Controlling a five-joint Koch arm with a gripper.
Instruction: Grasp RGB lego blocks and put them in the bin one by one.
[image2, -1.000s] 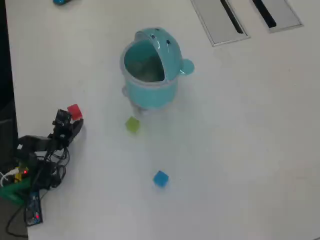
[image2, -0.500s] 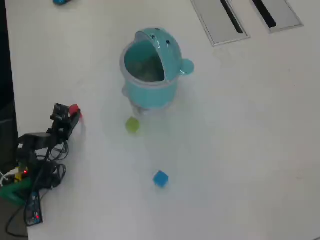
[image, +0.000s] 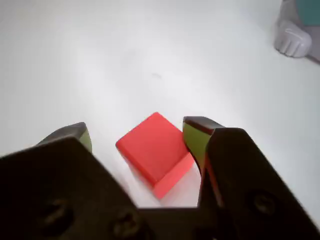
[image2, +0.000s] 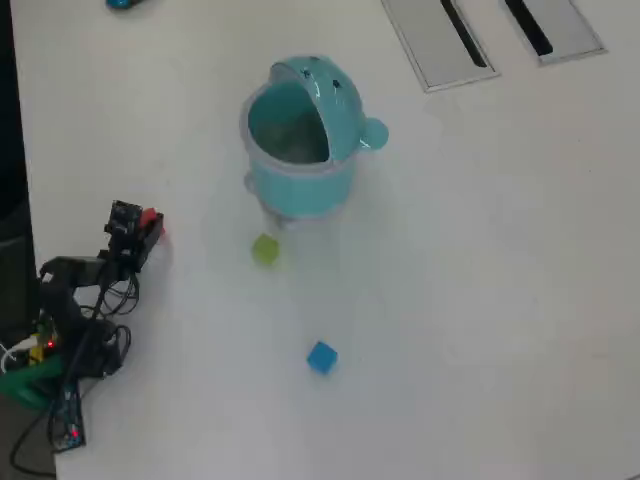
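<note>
The red block (image: 155, 149) lies on the white table between the fingers of my gripper (image: 136, 131), which is open. The right fingertip (image: 196, 131) is at the cube's right edge, while a gap separates the left fingertip from it. From overhead, the gripper (image2: 148, 226) sits at the table's left side with the red block (image2: 151, 217) partly hidden under it. The teal bin (image2: 300, 185) stands to the upper right with its lid flipped back; its foot (image: 292, 41) shows in the wrist view. A yellow-green block (image2: 265, 249) lies just below the bin, and a blue block (image2: 321, 357) lies farther down.
Two grey slotted panels (image2: 440, 45) (image2: 558, 25) lie at the top right. The arm's base and cables (image2: 60, 350) sit at the table's left edge. A small teal object (image2: 120, 3) pokes in at the top left.
The gripper has shifted slightly farther over the red block, which now sits between its fingers. The bin and the other two blocks have not moved.
</note>
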